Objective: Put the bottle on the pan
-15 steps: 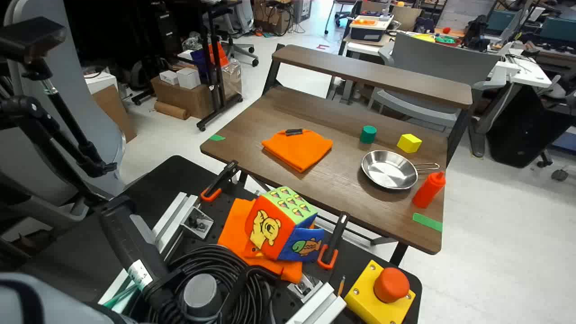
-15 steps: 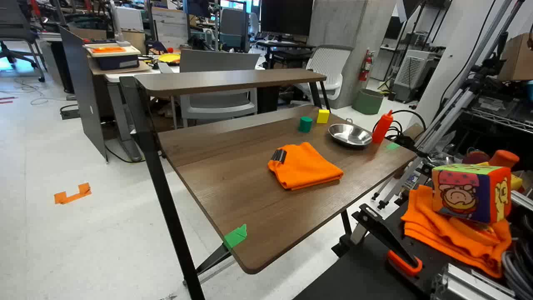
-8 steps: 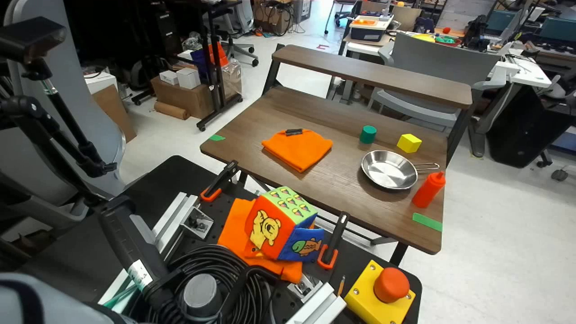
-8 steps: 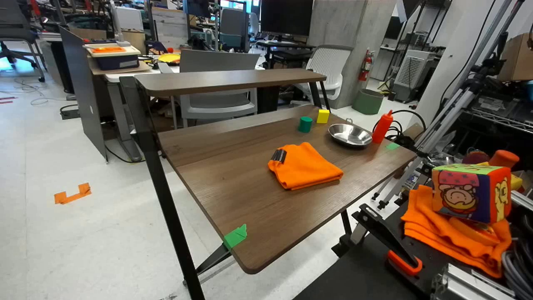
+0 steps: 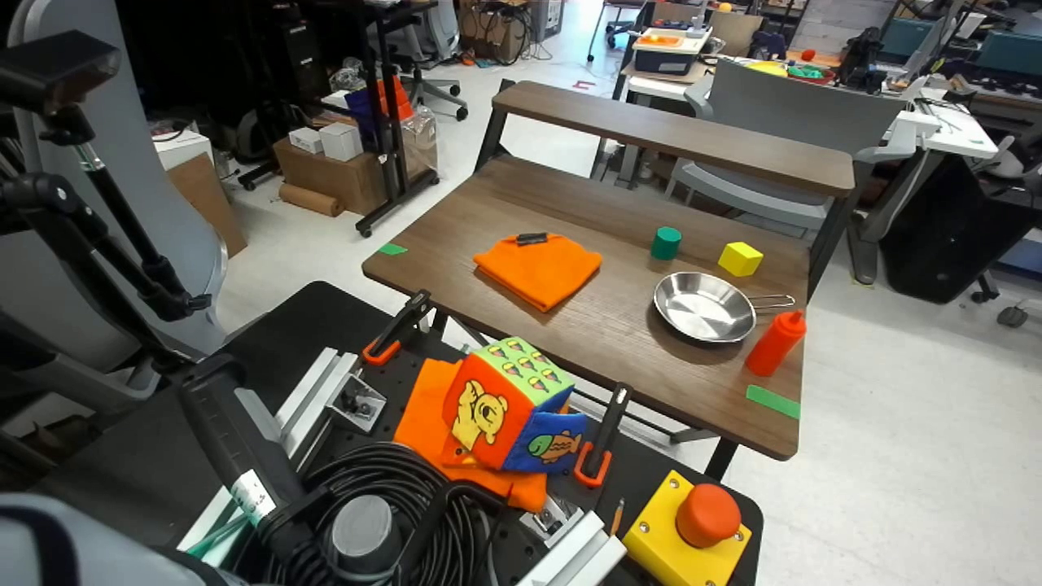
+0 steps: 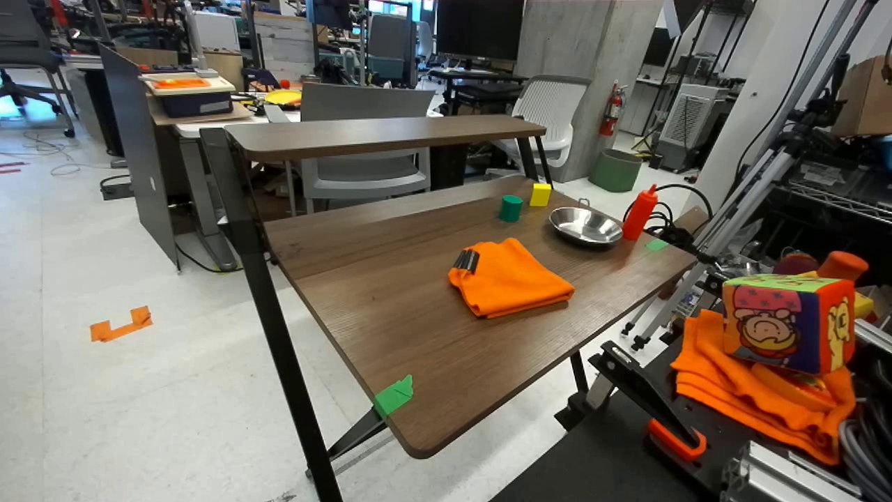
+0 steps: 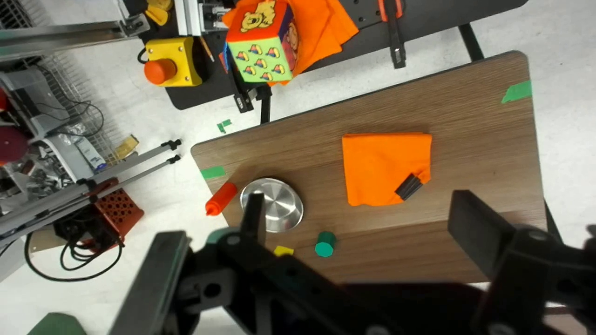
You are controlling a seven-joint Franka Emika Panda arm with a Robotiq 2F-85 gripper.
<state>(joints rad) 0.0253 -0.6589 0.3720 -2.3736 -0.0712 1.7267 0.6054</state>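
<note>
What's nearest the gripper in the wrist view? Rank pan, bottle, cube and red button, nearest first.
From the gripper, as pictured:
1. Pan: left, partly covered.
2. Bottle: farther left.
3. Cube: left of centre, at the top.
4. Red button: upper left.

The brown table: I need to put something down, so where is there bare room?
Bare wood lies between the orange cloth and the green tape farthest from the bottle, with a smaller patch between cloth and pan. Around the pan it's crowded: bottle, yellow block, green block.
</note>
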